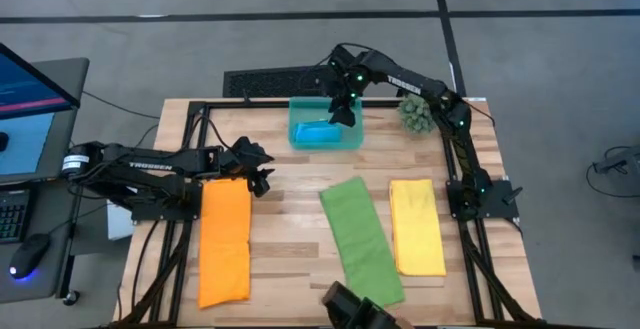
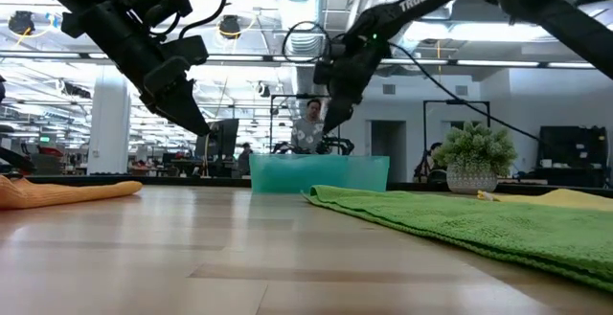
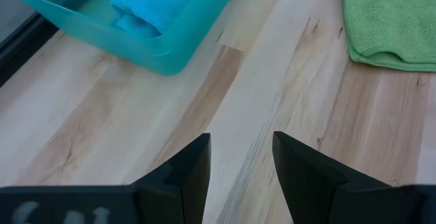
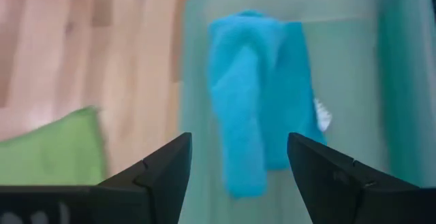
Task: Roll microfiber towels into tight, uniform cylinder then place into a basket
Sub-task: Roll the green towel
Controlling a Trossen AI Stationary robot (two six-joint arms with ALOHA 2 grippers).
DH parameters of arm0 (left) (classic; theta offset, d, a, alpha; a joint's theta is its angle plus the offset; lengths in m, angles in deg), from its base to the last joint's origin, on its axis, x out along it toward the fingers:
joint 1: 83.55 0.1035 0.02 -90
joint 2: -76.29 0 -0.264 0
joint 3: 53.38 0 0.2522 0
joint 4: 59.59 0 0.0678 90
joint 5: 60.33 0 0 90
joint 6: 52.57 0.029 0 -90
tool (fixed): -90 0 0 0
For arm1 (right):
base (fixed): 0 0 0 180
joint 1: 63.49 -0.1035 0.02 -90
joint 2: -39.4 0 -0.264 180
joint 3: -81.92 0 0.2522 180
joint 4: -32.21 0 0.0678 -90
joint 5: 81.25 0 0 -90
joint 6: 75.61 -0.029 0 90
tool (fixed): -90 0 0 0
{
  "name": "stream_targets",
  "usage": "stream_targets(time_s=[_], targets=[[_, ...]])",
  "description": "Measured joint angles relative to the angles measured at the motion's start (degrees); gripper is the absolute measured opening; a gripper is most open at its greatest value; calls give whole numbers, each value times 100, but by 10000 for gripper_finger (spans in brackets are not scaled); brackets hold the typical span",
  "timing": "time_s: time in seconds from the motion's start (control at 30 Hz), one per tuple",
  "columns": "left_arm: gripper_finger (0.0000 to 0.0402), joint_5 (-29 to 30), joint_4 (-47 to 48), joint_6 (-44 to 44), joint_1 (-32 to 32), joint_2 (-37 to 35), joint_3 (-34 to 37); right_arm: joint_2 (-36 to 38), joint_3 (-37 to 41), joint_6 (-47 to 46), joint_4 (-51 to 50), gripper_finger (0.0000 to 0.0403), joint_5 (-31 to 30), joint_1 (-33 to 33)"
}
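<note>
The right gripper point(image 1: 343, 112) hangs with open, empty fingers over the teal basket point(image 1: 352, 139) holding the rolled blue towel point(image 1: 317, 130), while the left gripper point(image 1: 262, 172), fingers parted and empty, hovers over bare surface point(image 1: 300, 199) between the flat orange towel point(image 1: 225, 241) and green towel point(image 1: 361, 239), the yellow towel point(image 1: 416, 226) near the surface's right edge.

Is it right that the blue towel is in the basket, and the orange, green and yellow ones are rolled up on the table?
Not quite. The blue towel is in the basket, but the orange towel, green towel and yellow towel are not rolled up; they lie flat on the table. The high view shows this.
</note>
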Motion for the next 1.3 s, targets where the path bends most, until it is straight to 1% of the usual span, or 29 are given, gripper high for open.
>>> stream_targets(time_s=[0.07, 0.2, 0.27, 0.33, 0.37, 0.4, 0.43, 0.6, 0.7, 0.8, 0.9, 0.97, 1.0, 1.03, 1.1, 1.17, 1.2, 1.23, 1.3], targets=[[151, 0, 0, 0, 0, 0, 0, 110, -7, 0, -345, 265, 200, -19], [151, 1, 1, 0, 0, 0, 0, 228, -5, 147, -1257, 265, 1156, -78], [151, 4, 1, 0, 0, 0, 0, 238, -5, 462, -1860, 265, 1718, -151], [151, 4, 1, 2, 0, 0, 0, 238, -1, 993, -2592, 265, 2322, -250], [151, 5, 2, 1, 0, 0, 0, 240, 15, 1285, -2719, 265, 2614, -314], [151, 7, 0, 0, 0, 0, 0, 264, 87, 1319, -2595, 265, 2854, -399], [151, 7, -5, 2, -2, 0, 0, 328, 198, 1252, -2588, 265, 2923, -480], [151, 46, -55, 2, -2, 2, 0, 701, 541, 1002, -2633, 265, 2804, -816], [151, 43, -50, -7, -2, 2, 0, 983, 875, 738, -2392, 265, 2793, -1112], [151, 3, -50, -55, -2, 2, 0, 1382, 1417, 657, -2327, 265, 2848, -1423], [151, -7, -54, -201, -2, 2, 0, 1877, 2243, 313, -1709, 265, 2866, -1777], [151, -8, -57, -285, -2, 2, 0, 2255, 2802, -374, -885, 265, 2744, -2021], [151, -30, -71, -329, -8, 2, 0, 2453, 3099, -829, -486, 265, 2527, -2132], [151, -102, -112, -374, -19, 2, 0, 2664, 3403, -1323, -139, 265, 2170, -2244], [151, -298, -272, -396, -64, 4, 2, 3021, 3852, -2269, 583, 265, 1177, -2472], [151, -494, -582, -395, -157, 4, 2, 3390, 4274, -2929, 837, 265, 140, -2697], [151, -552, -759, -395, -209, 4, 2, 3545, 4430, -3177, 1027, 265, -261, -2807], [151, -581, -945, -394, -269, 5, 2, 3692, 4582, -3400, 1276, 265, -566, -2916], [151, -593, -1317, -386, -409, 4, 2, 3961, 4870, -3799, 1540, 265, -903, -3138]])
